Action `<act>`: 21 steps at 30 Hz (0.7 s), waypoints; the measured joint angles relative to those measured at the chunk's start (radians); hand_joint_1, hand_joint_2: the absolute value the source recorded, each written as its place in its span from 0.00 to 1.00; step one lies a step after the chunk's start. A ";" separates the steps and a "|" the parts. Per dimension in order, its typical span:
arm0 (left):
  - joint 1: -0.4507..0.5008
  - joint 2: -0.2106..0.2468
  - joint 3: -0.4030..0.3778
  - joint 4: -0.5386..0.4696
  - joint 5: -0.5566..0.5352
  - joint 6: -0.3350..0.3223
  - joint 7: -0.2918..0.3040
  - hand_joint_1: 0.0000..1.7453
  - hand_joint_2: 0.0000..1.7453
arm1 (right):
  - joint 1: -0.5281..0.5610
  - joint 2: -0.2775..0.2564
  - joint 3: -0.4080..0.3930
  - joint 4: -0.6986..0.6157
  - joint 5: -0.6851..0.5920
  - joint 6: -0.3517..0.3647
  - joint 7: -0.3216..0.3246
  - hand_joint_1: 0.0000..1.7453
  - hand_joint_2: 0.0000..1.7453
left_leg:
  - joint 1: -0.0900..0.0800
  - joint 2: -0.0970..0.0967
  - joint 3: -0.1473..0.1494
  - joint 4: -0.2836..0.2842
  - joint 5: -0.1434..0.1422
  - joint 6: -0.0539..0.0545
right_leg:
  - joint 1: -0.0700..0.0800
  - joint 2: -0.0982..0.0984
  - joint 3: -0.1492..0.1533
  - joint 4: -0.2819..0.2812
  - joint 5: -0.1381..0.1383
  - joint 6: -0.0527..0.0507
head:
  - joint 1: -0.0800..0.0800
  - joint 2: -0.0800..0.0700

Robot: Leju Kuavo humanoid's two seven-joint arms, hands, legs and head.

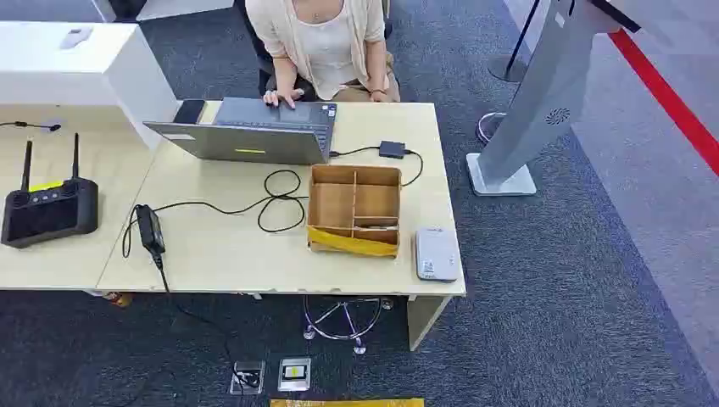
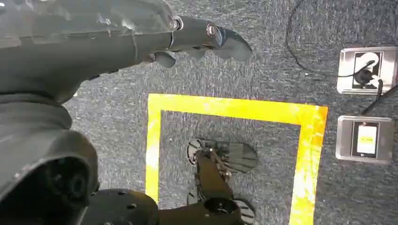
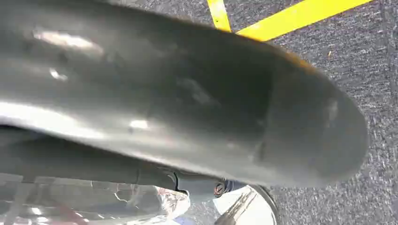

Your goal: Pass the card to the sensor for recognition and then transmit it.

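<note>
Task not yet started, by the look of it: both arms hang by the robot's sides, wrist cameras looking at the carpet. Left hand (image 2: 206,40) holds nothing; fingers (image 2: 230,44) seem loosely extended and a bit apart. Right hand (image 3: 187,108) is a blurred grey mass close to the lens; cannot tell how its fingers lie.

Card is probably in the cardboard box (image 1: 354,209) with dividers, near right on the worktop (image 1: 220,250); no card can be picked out, too small to tell. The white card reader (image 1: 437,253), likely the sensor, lies flat just right of the box, at the near edge.

Next move, as a judgement: raise an arm over the box, pinch a card from a compartment, carry it right onto the reader.

Around: laptop (image 1: 250,131) with a person (image 1: 326,47) typing at the far side, looped black cable (image 1: 275,199) left of the box, power adapter (image 1: 149,229), black remote controller (image 1: 49,212) far left, grey kiosk stand (image 1: 534,102) on the floor to the right. Divider walls and the cable are the likely snags.
</note>
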 joint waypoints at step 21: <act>-0.006 -0.001 -0.005 0.001 0.010 -0.019 -0.012 0.00 0.00 | -0.007 0.016 0.000 -0.032 -0.103 -0.090 -0.278 0.00 0.00 | 0.000 0.000 0.000 0.000 0.000 0.000 | 0.000 0.000 0.000 0.000 0.000 0.000 | 0.000 0.000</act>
